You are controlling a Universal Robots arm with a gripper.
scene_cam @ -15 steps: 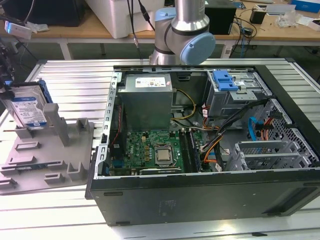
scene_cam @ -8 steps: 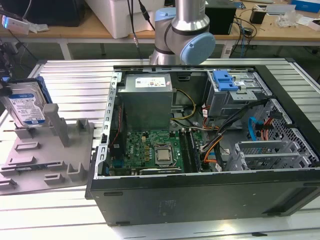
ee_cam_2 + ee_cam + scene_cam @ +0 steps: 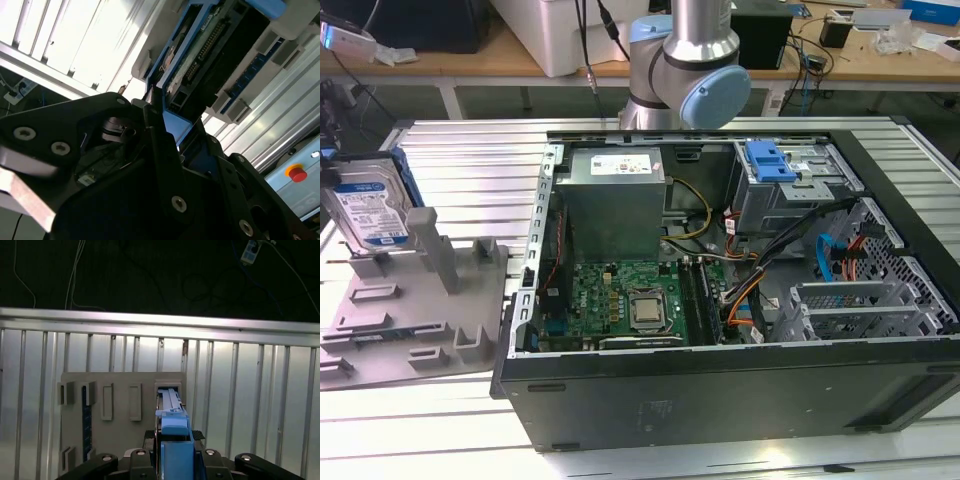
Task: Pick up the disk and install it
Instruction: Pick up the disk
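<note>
Ribbed aluminium table [image 3: 470, 170], with wooden workbenches [image 3: 880, 55] and cable clutter behind it. The arm [image 3: 685, 70] rises past the far edge of the table and its upper part is cut off.

Open PC case [image 3: 720, 400] lies on its side. Inside are the grey power supply [image 3: 615, 200], the green motherboard [image 3: 610, 295] with a bare CPU in its socket [image 3: 647, 312], and a drive cage with a blue bracket [image 3: 770, 160] on top.

Grey fixture tray [image 3: 420, 340] sits on the exterior view's left. The disk [image 3: 368, 210] stands upright in a slot at the tray's far end, label facing the camera — not in the case.

In both wrist views the gripper [image 3: 174, 434] is right at the disk's blue rail, and the tray's slots show past it in the first wrist view. Clamped. In the second wrist view the disk's underside and connector edge [image 3: 200, 55] are partly visible, with a red button [image 3: 298, 173] at the edge.
</note>
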